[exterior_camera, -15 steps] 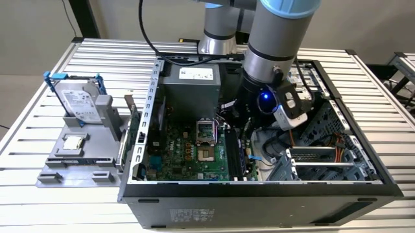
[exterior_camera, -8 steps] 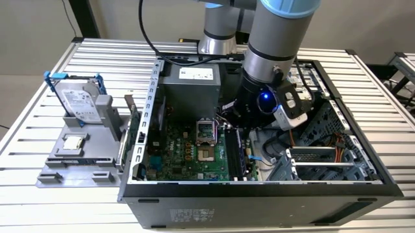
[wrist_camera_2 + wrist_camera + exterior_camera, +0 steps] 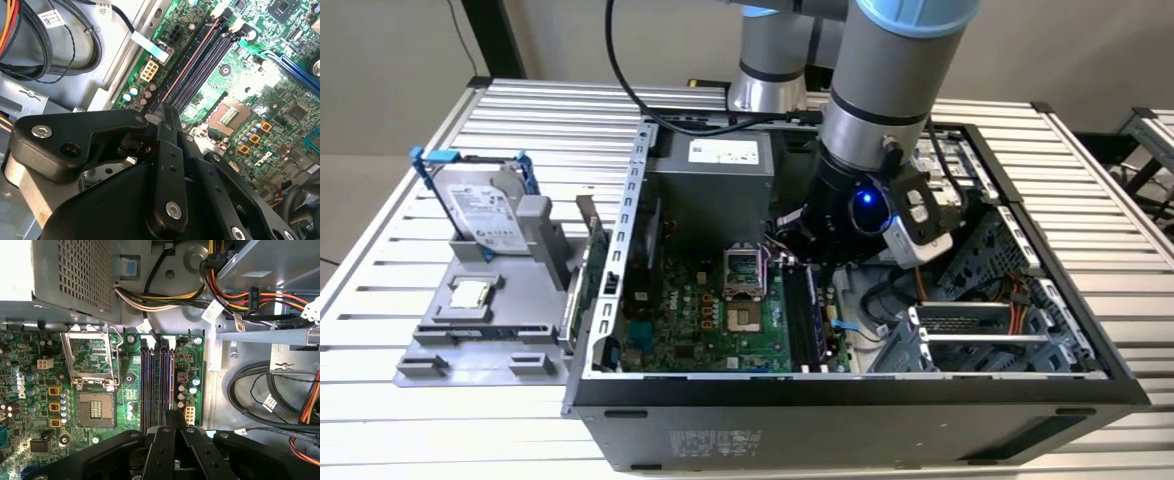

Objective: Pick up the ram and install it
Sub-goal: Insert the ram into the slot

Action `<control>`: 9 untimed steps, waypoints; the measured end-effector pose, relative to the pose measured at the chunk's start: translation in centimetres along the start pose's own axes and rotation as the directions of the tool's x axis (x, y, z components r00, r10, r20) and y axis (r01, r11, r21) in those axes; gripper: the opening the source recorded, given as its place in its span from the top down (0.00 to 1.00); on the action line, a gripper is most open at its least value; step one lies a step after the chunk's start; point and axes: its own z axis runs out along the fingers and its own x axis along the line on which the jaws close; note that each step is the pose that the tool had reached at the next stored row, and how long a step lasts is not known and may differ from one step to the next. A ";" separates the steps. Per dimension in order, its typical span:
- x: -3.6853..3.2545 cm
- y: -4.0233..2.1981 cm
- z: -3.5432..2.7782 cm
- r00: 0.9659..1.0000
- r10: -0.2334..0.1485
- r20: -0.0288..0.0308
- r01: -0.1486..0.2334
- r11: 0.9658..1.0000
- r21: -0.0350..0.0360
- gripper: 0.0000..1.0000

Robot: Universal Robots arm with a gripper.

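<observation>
Tool [image 3: 172,422] down over the memory slots [image 3: 157,382], ram [image 3: 809,312] apparently standing in a slot just below; grip state impossible to tell. Risk: skewed pressing, jamming ram or cracking motherboard [image 3: 90,390].

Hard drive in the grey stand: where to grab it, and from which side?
Probably the free upper half of the hard drive, approached from above and pinched across its flat faces. It stands nearly upright in the grey stand, lower end seated, with blue brackets along its long edges.
</observation>
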 end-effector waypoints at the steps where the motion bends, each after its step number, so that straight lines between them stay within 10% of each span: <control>1: 0.00 0.00 0.00 1.000 0.000 0.000 0.000 1.000 0.000 1.00; 9: 0.00 0.00 0.00 0.997 -0.081 0.003 0.081 0.997 0.000 1.00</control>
